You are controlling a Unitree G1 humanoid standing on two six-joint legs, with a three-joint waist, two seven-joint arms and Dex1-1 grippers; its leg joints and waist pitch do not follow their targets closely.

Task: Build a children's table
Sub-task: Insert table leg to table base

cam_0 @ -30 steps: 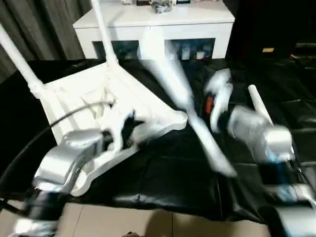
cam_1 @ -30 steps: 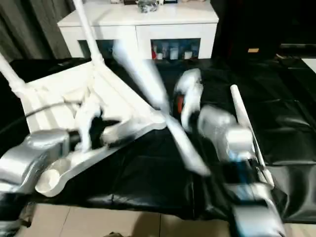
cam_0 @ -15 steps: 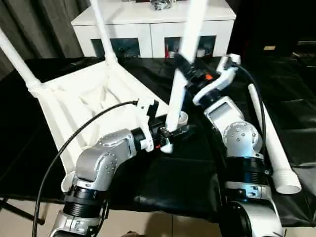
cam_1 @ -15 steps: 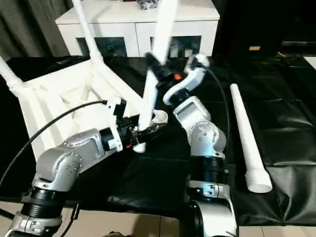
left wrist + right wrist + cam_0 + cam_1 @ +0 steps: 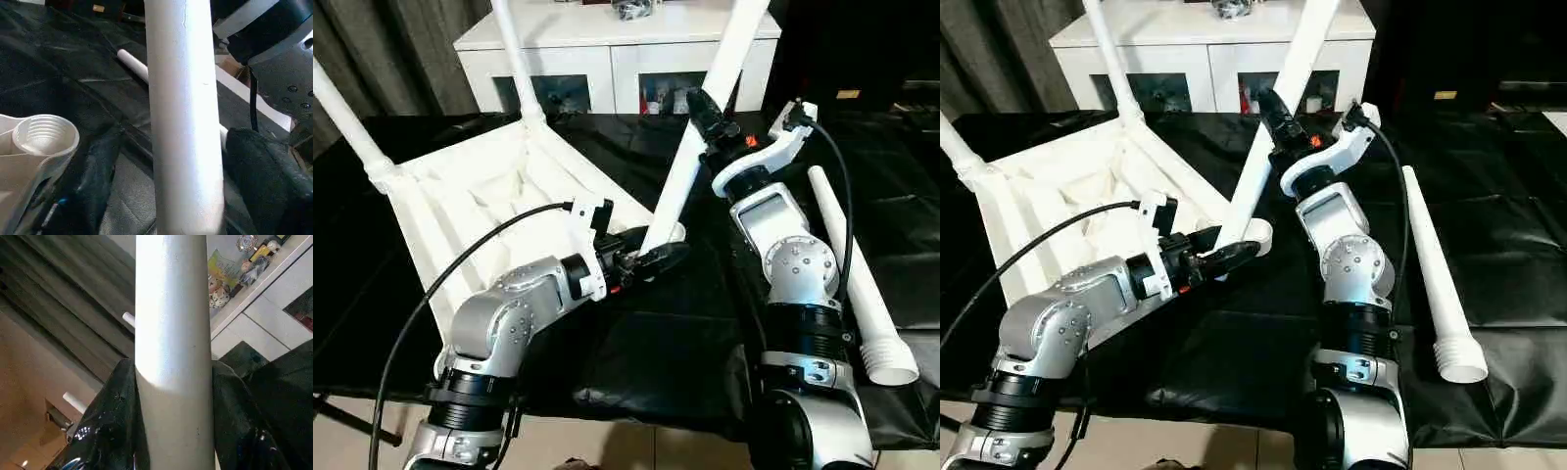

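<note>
Bare black cloth [image 5: 636, 362] lies open in front of the upturned table top [image 5: 480, 206]. The slanted leg [image 5: 690, 166] bars the middle; 1 loose leg [image 5: 852, 274] blocks the right.

White tapered plastic table leg [image 5: 173, 347] clamped between the right gripper's [image 5: 173, 431] two black fingers [image 5: 110, 426].
The leg runs straight out past the fingertips. Beyond it lie grey pleated curtains [image 5: 73, 298], a white cabinet top [image 5: 259, 284] with small ornaments [image 5: 222, 286], and two more white leg tips [image 5: 76, 403].
</note>
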